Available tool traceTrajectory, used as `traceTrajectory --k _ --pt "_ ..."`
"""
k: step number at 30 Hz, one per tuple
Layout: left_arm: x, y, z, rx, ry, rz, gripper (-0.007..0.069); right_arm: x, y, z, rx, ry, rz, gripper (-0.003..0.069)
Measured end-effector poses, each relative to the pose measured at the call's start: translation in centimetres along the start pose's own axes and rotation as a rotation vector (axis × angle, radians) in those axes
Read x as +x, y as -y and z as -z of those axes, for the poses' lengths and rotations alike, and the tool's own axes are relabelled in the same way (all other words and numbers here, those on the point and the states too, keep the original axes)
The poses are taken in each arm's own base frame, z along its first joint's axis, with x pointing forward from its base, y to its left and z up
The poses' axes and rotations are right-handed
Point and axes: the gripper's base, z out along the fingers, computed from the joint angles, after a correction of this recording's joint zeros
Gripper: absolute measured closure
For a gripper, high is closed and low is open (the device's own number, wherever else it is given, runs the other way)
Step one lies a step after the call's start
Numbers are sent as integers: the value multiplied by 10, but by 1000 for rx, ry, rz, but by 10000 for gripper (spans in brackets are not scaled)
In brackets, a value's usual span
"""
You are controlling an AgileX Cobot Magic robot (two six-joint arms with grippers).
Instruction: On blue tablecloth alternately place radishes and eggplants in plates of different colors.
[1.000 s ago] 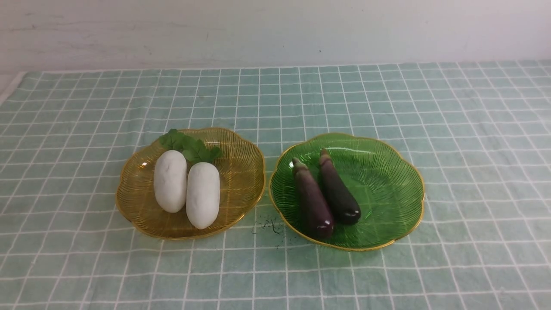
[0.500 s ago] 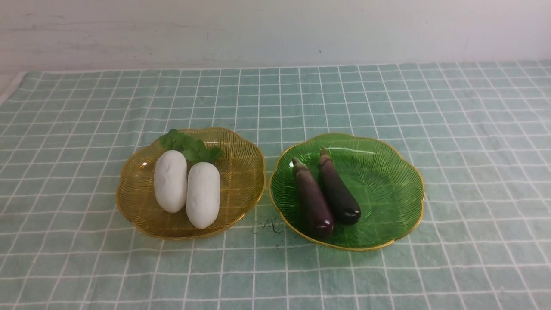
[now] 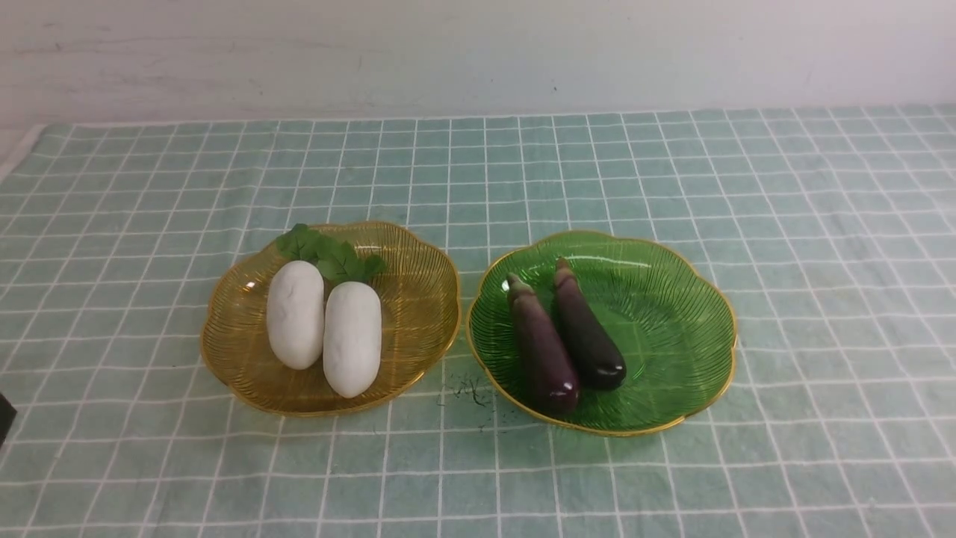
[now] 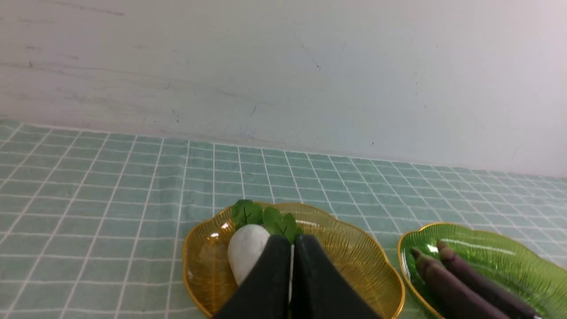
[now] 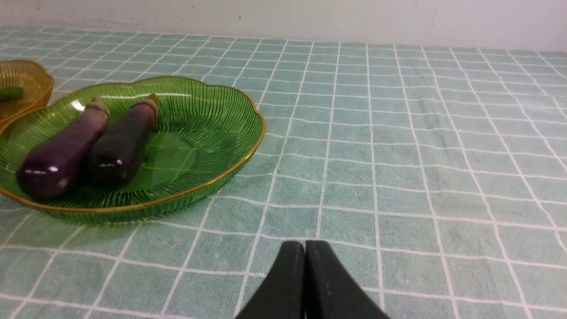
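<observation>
On the blue tablecloth [image 3: 478, 164], two white radishes [image 3: 296, 314] [image 3: 352, 338] with green leaves lie side by side in the amber plate [image 3: 418, 299]. Two dark-purple eggplants [image 3: 544, 351] [image 3: 590, 340] lie in the green plate [image 3: 672, 314] to its right. My left gripper [image 4: 291, 241] is shut and empty, hovering near the amber plate [image 4: 354, 252] and hiding part of a radish [image 4: 246, 250]. A dark corner of it shows at the front view's left edge [image 3: 4, 415]. My right gripper [image 5: 305, 244] is shut and empty above bare cloth, right of the green plate [image 5: 212, 119] holding the eggplants [image 5: 62, 153] [image 5: 124, 139].
A white wall [image 3: 478, 52] runs behind the table. The cloth's left edge [image 3: 22, 149] shows at the far left. A small dark smudge [image 3: 470, 388] marks the cloth between the two plates.
A dark corner of my left gripper has come into the front view at the lower left edge. The plates, radishes and eggplants have not moved.
</observation>
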Motion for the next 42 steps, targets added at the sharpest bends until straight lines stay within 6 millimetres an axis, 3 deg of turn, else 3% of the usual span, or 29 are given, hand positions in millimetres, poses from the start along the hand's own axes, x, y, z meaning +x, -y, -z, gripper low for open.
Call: traceTrajectory --k 10,18,26,42 --pt "30 -7 -3 -24 -74 -43 632 0 0 0 0 0 0 673" --pt "88 -22 -1 -73 -152 -205 632 0 0 0 0 0 0 673" --pt "99 -24 0 -83 -243 -183 632 0 0 0 0 0 0 673" --pt "99 -24 1 -84 -249 -174 632 0 0 0 0 0 0 673"
